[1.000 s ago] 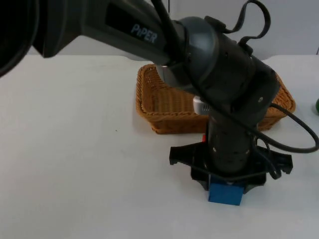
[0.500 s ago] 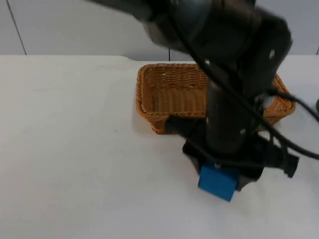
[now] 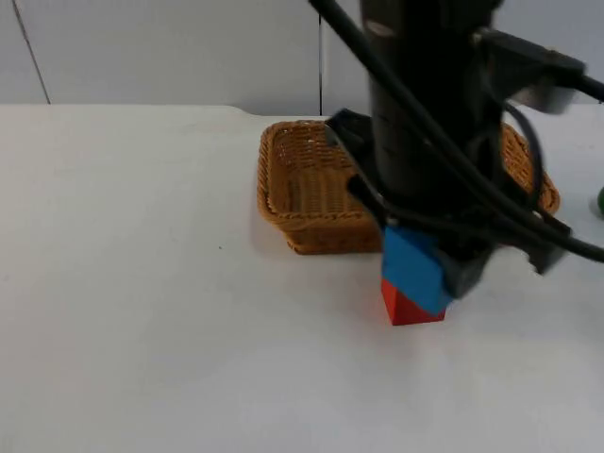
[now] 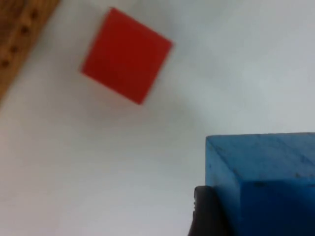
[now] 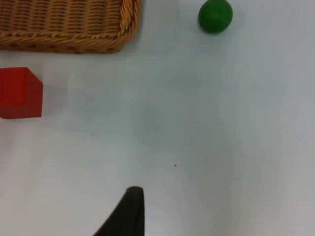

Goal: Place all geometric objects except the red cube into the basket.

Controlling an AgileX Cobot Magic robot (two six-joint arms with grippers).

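My left gripper [image 3: 427, 281] hangs in the air just in front of the wicker basket [image 3: 276, 204], shut on a blue cube [image 3: 408, 264]. The left wrist view has that blue cube [image 4: 266, 182] clamped beside a black fingertip [image 4: 207, 212]. On the table beneath it rests the red cube [image 3: 411, 308], close to the basket's front wall. The red cube [image 4: 127, 63] lies before the middle of the basket's front wall. A green ball [image 5: 215, 15] sits on the table past the basket [image 5: 64, 24]. The right arm waits, its fingertip [image 5: 129, 211] above bare table, with the red cube [image 5: 18, 93] off to one side.
The left arm's black body covers much of the basket's right half in the top view. The green ball [image 3: 600, 200] peeks in at the right edge of the table. White table stretches wide to the left and front.
The left gripper has lifted the blue cube off the table and carried it back toward the basket. The red cube, hidden under the arm before, has come into sight.
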